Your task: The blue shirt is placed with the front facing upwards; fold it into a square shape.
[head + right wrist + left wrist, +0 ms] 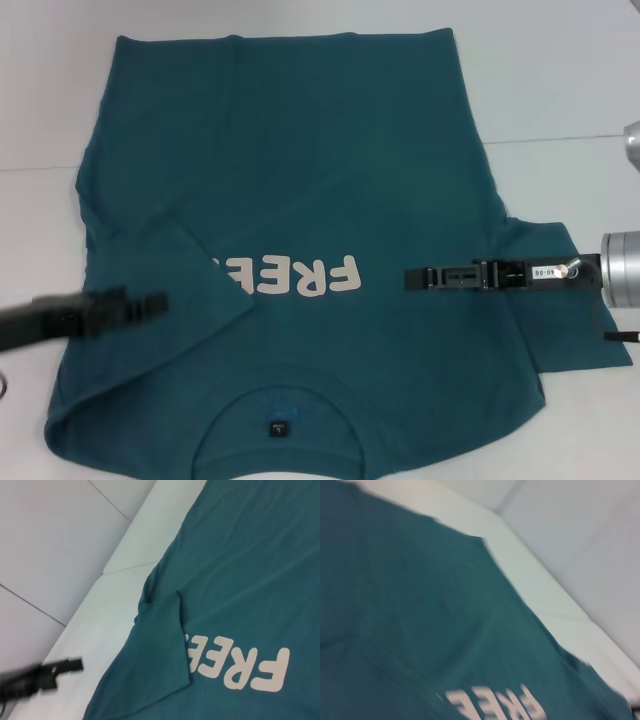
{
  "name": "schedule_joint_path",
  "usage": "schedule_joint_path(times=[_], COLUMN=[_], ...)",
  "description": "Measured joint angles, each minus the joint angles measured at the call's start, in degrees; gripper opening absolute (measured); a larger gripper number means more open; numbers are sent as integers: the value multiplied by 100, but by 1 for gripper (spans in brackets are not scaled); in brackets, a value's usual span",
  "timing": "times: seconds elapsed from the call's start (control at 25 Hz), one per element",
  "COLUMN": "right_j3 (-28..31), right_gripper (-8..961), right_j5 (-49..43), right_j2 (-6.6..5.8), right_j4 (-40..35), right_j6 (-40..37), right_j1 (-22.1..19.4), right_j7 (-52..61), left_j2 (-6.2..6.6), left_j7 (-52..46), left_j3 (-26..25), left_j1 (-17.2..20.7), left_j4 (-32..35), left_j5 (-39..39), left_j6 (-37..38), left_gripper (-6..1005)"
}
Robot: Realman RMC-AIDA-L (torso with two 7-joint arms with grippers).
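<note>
Head view shows the blue shirt [300,200] spread flat on the white surface [560,70], front up, collar nearest the robot and hem at the far side. The cream "FREE!" print [290,277] crosses the chest, its last letters hidden under the left sleeve [165,300], which is folded inward over the body. A small dark neck label [278,430] sits inside the collar. The right sleeve [565,300] lies spread out flat beyond the body's edge.

The left end effector [150,305] is over the folded left sleeve, near the print; it is blurred, and its fingers are open. The right end effector [415,278] reaches in over the right side of the chest, tip just beside the print's first letter; its fingers appear edge-on, so whether they are open or closed cannot be told.

The right wrist view shows the folded sleeve edge over the print, with the left end effector [72,666] over the white surface, beside the shirt.
</note>
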Motion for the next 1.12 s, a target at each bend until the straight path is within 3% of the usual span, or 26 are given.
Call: schedule_joint_path(times=[0.12, 0.36, 0.76, 0.88, 1.12], right_j3=[7, 176, 567, 538, 550], right_gripper=[905, 905, 905, 891, 848], right_j5=[6, 13, 11, -25, -29], right_j2=[-66, -269, -289, -467, -1108], right_j4=[-3, -63, -73, -72, -77], right_j6=[-145, -519, -585, -650, -927], right_j1=[17, 15, -55, -70, -247], right_j7=[71, 293, 85, 309, 1091], left_j2=[-98, -79, -206, -227, -336], left_j7=[323, 251, 937, 954, 945], left_j3=[-99, -482, -512, -574, -748], left_j1=[299, 409, 599, 577, 514], left_j4=[177, -55, -586, -806, -840], left_j5=[13, 47, 50, -51, -89], left_j6=[398, 1223, 1651, 1642, 1612], left_gripper=[876, 876, 877, 877, 877])
